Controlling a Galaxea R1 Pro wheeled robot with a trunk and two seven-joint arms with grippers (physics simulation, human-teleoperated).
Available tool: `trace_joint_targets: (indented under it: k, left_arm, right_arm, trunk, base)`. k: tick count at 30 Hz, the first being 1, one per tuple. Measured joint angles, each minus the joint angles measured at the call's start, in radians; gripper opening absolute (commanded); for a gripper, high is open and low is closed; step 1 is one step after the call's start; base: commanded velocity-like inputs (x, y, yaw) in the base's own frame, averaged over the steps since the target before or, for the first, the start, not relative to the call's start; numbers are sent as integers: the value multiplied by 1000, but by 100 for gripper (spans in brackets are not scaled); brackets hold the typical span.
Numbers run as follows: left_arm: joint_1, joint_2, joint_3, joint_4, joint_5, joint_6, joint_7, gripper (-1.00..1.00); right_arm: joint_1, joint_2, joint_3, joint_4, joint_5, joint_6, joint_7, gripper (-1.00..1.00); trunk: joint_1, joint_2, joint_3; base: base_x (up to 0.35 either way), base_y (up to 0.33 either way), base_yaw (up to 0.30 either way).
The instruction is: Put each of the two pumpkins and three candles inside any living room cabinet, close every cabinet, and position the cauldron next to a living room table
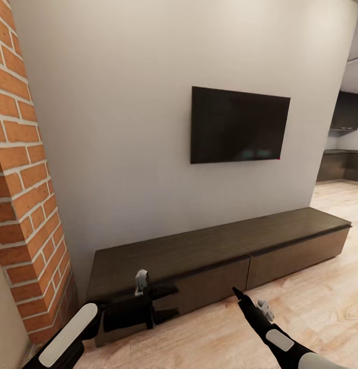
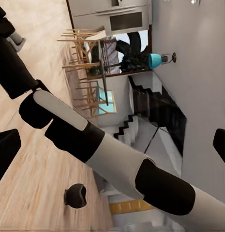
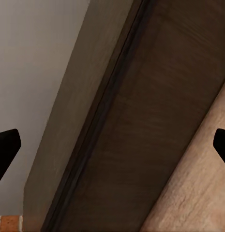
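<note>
The cabinet (image 1: 220,256) stands shut along the wall. Both the left gripper (image 1: 166,302) and right gripper (image 3: 112,150) hold open, empty jaws. The cauldron (image 2: 76,195) (probably) waits on the floor; nothing looks stowed.

Cauldron (image 2: 76,195) on floor (image 2: 35,193), upright

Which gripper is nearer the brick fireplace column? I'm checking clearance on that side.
Left. The left gripper sits in front of the cabinet's end nearest the brick column; the right gripper is further along, by the cabinet's middle.
</note>
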Motion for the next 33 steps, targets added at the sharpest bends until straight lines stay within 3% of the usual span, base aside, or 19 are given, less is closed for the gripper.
trace_joint_targets:
  k: [5,12,18,25,33]
  left_arm:
    - [20,-1,-45,-12,1,0,0,100]
    - [22,1,-50,-75,2,-1,1,100]
    - [25,8,-47,-70,-5,-11,-1,100]
    - [25,1,-44,-70,-7,-11,-2,100]
    - [25,1,-43,-75,-6,-11,-2,100]
  right_arm:
    - [0,0,2,-1,0,0,1,100]
    - [0,0,3,-1,1,2,26,100]
    - [-11,7,-12,-12,18,-28,0,100]
    - [-12,8,-51,-16,19,-30,39,100]
    - [-12,1,-54,-16,17,1,70,100]
  trunk:
    - [19,-35,-16]
    - [46,-84,-38]
    - [46,-84,-38]
    - [46,-84,-38]
    - [46,-84,-38]
  base:
    - [0,0,0]
    - [0,0,0]
    - [66,0,0]
    - [167,0,0]
    - [139,0,0]
